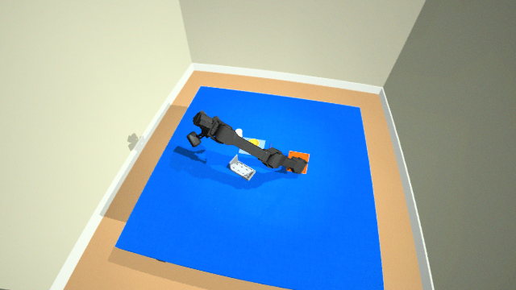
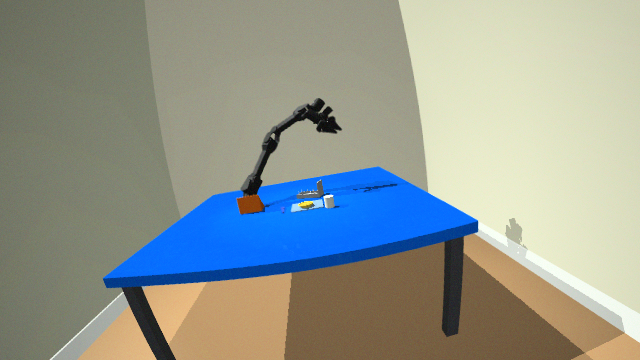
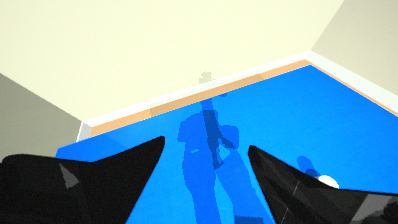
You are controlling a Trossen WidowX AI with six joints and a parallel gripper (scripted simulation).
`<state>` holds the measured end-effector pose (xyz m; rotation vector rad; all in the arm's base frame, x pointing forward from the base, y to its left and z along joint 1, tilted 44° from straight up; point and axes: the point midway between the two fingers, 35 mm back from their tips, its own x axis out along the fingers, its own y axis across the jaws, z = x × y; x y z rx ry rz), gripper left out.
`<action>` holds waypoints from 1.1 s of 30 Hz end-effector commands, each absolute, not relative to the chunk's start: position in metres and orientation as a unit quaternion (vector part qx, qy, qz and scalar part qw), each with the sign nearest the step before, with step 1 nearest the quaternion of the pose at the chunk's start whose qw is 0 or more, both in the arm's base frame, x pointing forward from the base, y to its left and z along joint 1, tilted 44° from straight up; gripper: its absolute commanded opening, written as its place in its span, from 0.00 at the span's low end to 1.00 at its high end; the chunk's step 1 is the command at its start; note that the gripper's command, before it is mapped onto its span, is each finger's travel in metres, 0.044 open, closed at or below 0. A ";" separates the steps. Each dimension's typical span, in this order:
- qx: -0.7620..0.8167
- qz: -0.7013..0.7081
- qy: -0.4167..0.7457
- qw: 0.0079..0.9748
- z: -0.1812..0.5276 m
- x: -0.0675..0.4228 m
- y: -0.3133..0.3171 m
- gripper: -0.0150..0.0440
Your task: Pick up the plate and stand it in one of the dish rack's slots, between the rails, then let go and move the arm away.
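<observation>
A: Claw (image 2: 334,128) status?

B: Fingers wide apart, nothing between them. It hangs high over the table (image 2: 350,240), well apart from the dishes.

A: Plate?

B: Yellow plate (image 2: 306,204) lies flat on a light-blue mat (image 2: 296,209), not in the rack. In the exterior view, the white cup (image 2: 328,201) sits just beside it at 3 o'clock, the grey rack (image 2: 311,192) near it at 12.

A: Arm base?

B: On the orange block (image 2: 249,204), approx. 9 o'clock of the plate.

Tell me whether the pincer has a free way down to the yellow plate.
Probably yes: the pincer hangs open and empty high above, nothing covers the plate, though the white cup stands close beside it.
</observation>
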<state>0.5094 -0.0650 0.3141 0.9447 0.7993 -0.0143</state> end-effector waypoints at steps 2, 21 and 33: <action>0.435 -0.007 0.383 0.815 0.305 0.509 -0.068 0.93; 0.261 0.101 0.600 0.749 0.077 0.435 -0.115 0.93; 0.222 0.262 0.661 0.667 -0.019 0.335 -0.104 0.93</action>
